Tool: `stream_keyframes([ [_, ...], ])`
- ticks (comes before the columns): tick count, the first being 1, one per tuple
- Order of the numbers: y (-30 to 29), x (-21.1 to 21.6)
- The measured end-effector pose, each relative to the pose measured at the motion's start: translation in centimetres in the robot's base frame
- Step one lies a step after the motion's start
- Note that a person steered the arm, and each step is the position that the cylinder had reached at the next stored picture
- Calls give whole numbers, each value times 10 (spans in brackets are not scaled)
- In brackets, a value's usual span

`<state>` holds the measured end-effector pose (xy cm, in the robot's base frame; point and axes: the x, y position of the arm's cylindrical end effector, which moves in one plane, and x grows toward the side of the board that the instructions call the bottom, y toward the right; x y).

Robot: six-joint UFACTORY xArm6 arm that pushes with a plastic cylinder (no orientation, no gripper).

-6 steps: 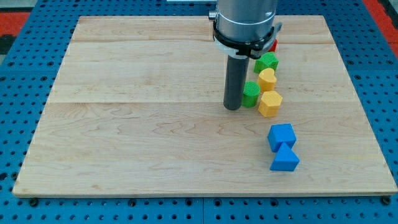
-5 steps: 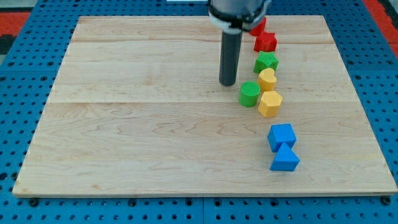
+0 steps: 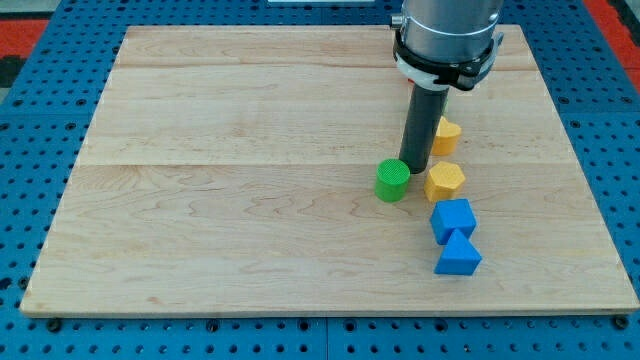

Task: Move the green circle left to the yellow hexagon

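Note:
The green circle (image 3: pixel 393 181) lies on the wooden board, just left of the yellow hexagon (image 3: pixel 444 182), with a small gap between them. My tip (image 3: pixel 416 166) stands on the board just above and right of the green circle, between it and the hexagon, touching or nearly touching the circle's upper right edge. The rod and arm body hide the blocks further up the view's right side.
Another yellow block (image 3: pixel 447 134) sits right of the rod, partly hidden. A blue cube (image 3: pixel 452 219) and a blue triangle (image 3: pixel 458 255) lie below the hexagon. The wooden board (image 3: pixel 200 200) ends near the view's bottom and sides.
My tip moved from the circle's upper left to its upper right. The green circle slid down and left; the yellow hexagon shifted slightly down. The green and red blocks are now hidden behind the arm.

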<state>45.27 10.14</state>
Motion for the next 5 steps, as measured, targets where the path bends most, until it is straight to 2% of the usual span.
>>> stream_keyframes([
  [1,-35,-29],
  [2,-65,-24],
  [3,-123,57],
  [4,-54,65],
  [5,-9,40],
])
